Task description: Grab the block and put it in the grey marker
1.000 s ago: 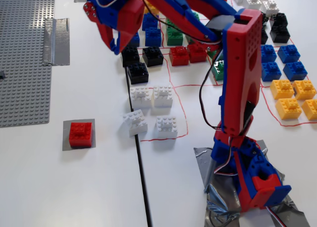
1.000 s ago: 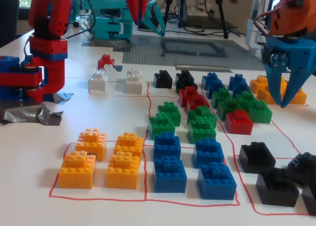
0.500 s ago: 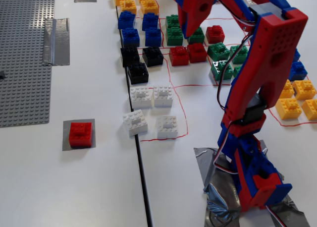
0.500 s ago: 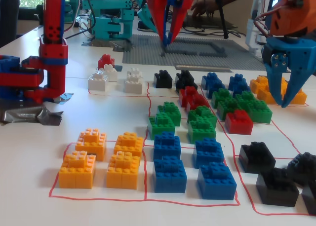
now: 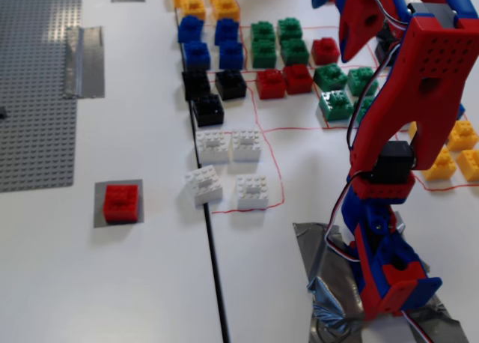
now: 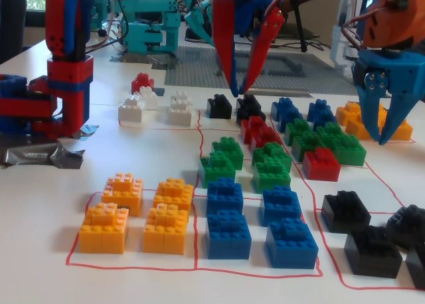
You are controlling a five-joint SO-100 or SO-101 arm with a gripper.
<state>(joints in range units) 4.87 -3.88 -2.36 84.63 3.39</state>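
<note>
Change: since the earlier frame the arm has swung right in the high fixed view, carrying the tool [image 6: 240,91] over the sorted bricks.
Tool: two long tapered red plastic fingers, closed, holding nothing, tips above the black bricks [image 6: 219,106].
Block: small red studded square [image 5: 120,203], flat on the grey marker [image 5: 98,217], left of the white bricks [image 5: 227,168].
Marker: matte dark square tape patch, edges showing around the block.
Surface: smooth white [image 5: 90,290], with thin red drawn lines boxing the bricks.
</note>
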